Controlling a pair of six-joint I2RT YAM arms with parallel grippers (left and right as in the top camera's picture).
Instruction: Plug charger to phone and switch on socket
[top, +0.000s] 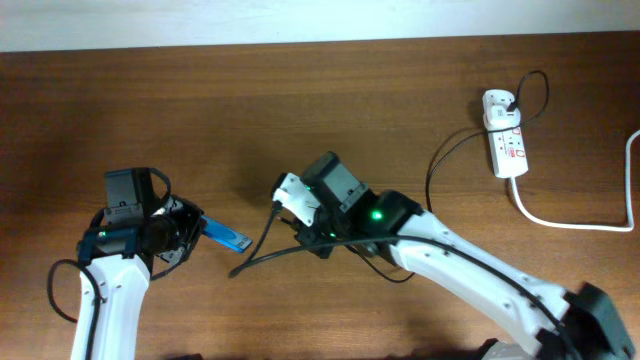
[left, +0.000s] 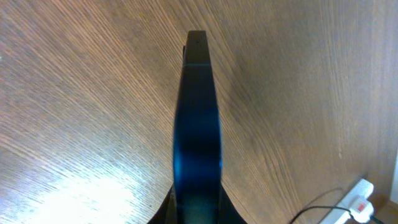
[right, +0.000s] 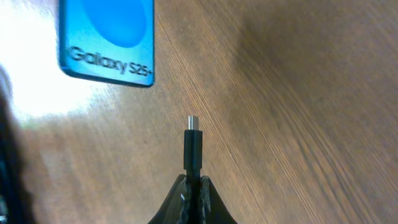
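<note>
Far left: left end effector (top: 188, 232) pressed together on the phone (top: 226, 238), pinching it by one end. The phone is held above the surface (top: 300, 90), with its free end pointing towards the middle. In the left wrist view it shows edge-on, jutting straight out from the fingers.

Centre: right end effector (right: 194, 186) pinched on the charger (top: 262, 245) just behind its plug tip (right: 193, 123). The tip stands clear of the fingers, metal end forward. In the right wrist view the phone's lettered end sits ahead and off to the left, apart from the tip. No contact, and not lined up. The black cable trails down from the grip and under the right arm.

Far right: socket (top: 506, 142) lies near the surface's edge, well apart from both arms. The white adapter (top: 498, 103) seems seated in its top outlet. Switch position too small to tell.

Step in hand, as I read it: bringing plug to phone, insertion not yet made.

The next move calls for shifting the tip sideways until it faces the port on the phone's end. Both then need squaring on one axis before a straight, gentle push. The port itself is not visible here. A skewed approach would likely glance off the phone's edge. Socket switch comes after.
</note>
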